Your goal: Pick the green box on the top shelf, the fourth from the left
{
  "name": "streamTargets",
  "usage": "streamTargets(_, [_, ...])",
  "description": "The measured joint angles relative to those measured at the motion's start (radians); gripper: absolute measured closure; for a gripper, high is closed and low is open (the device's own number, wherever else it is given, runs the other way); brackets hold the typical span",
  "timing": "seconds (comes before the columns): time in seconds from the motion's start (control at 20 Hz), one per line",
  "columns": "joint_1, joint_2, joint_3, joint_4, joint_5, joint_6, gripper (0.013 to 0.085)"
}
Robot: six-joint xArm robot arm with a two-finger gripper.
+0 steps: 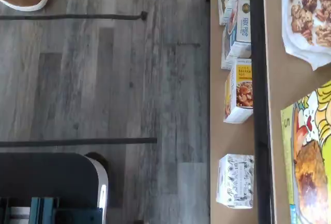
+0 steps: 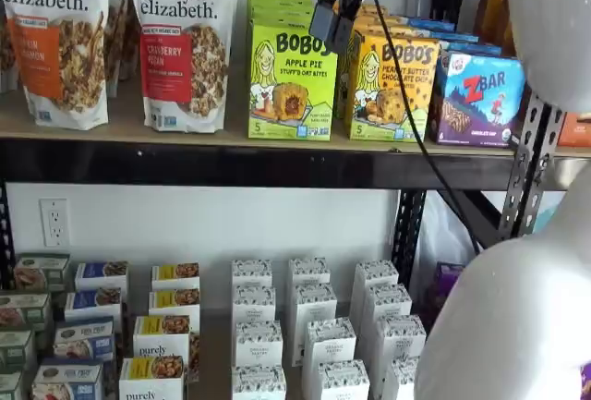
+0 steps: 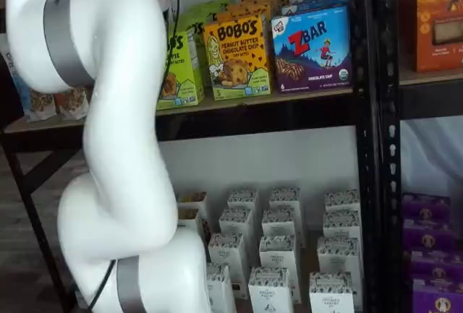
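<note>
**Up top: gripper hangs at the green box, grasp unclear**

Gripper (image 2: 331, 14) drops from the upper edge in a shelf view, white body w/ black fingers seen side-on, cable trailing down beside it; can't tell if the fingers are parted or closed, and nothing shows clamped between them. It sits in front of the upper right corner of the green box (image 2: 292, 80), the lime Bobo's Apple Pie carton, which stands upright at the front of the top shelf (image 2: 231, 162). More green cartons line up behind it. Just right of it stands the yellow Bobo's peanut butter box (image 2: 392, 88), then the blue ZBar box (image 2: 478, 97). To its left, the Purely Elizabeth cranberry pecan bag (image 2: 185, 42).

In a shelf view the white arm (image 3: 119, 139) covers most of the green box (image 3: 181, 74); only its right part shows.

Wrist view is turned sideways: green box face (image 1: 309, 157) w/ oat bite picture, lower-shelf cartons, grey plank floor (image 1: 103, 79).
</note>
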Motion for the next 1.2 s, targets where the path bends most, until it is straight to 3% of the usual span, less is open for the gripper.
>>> streamTargets(0.65, [-0.026, -0.023, 0.004, 0.035, -0.023, -0.013, 0.013])
streamTargets(1.2, [-0.016, -0.043, 0.056, 0.083, -0.15, -0.005, 0.013])
